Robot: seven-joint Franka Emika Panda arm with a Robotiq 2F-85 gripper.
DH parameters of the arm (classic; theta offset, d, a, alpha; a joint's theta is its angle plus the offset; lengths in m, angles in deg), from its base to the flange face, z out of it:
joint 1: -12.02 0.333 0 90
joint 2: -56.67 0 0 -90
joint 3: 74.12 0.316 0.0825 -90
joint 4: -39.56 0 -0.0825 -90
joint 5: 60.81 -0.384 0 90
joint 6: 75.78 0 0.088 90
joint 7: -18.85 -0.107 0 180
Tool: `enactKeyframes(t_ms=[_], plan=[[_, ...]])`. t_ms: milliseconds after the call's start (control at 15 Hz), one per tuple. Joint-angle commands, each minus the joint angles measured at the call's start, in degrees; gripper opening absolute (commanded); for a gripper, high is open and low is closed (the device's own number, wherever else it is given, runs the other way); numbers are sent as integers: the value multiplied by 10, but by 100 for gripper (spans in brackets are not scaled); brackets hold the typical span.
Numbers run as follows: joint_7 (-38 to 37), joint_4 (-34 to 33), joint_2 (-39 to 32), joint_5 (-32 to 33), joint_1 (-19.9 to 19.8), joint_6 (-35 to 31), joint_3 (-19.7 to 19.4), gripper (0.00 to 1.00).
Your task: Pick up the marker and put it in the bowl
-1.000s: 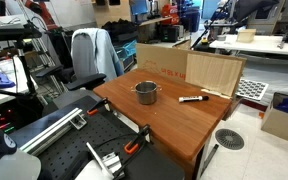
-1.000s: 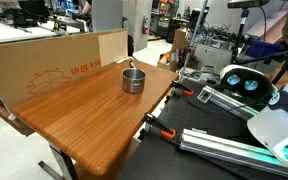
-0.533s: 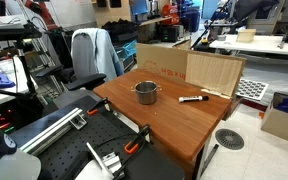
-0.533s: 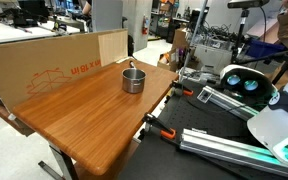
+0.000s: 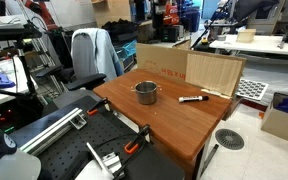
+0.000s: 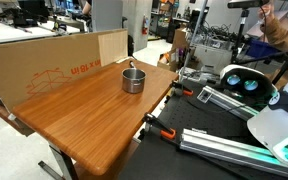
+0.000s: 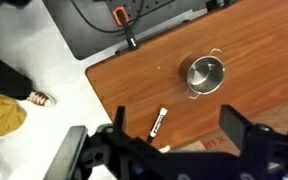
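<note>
The marker [image 5: 193, 98], a thin dark pen with a whitish section, lies flat on the wooden table [image 5: 174, 130] near the cardboard. It also shows in the wrist view [image 7: 158, 122]. The bowl [image 5: 146, 93], a small shiny steel pot, stands upright near the table's middle and shows in both exterior views [image 6: 133, 80] and the wrist view [image 7: 205, 73]. My gripper [image 7: 174, 115] is open and empty, high above the table, with the marker seen between its fingers. The gripper shows at the top edge of one exterior view. The marker shows only partly in the exterior view with the long cardboard wall.
Cardboard sheets [image 5: 214, 72] [image 6: 44, 65] stand along the table's back edge. Orange clamps [image 5: 132, 147] [image 6: 164, 130] grip the table edge by the robot's mount. A chair with a jacket [image 5: 89, 55] stands beside the table. A yellow object [image 7: 4, 112] lies on the floor.
</note>
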State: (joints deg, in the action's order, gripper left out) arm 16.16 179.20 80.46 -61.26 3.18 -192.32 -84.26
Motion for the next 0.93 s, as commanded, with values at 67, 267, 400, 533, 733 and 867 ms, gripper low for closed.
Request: enactKeyframes(t_ms=[67, 267, 400, 533, 733, 867], plan=[[-6, -55, -114, -35, -2, -47, -7, 100], [0, -98, -198, -88, -4, -63, -17, 100], [-4, -125, -249, -117, -7, -85, -17, 100], [-3, -155, -300, -151, -10, -111, -14, 100], [-9, -195, -373, -189, -15, -159, -5, 100], [-16, -220, -423, -203, -17, -195, 1, 100]])
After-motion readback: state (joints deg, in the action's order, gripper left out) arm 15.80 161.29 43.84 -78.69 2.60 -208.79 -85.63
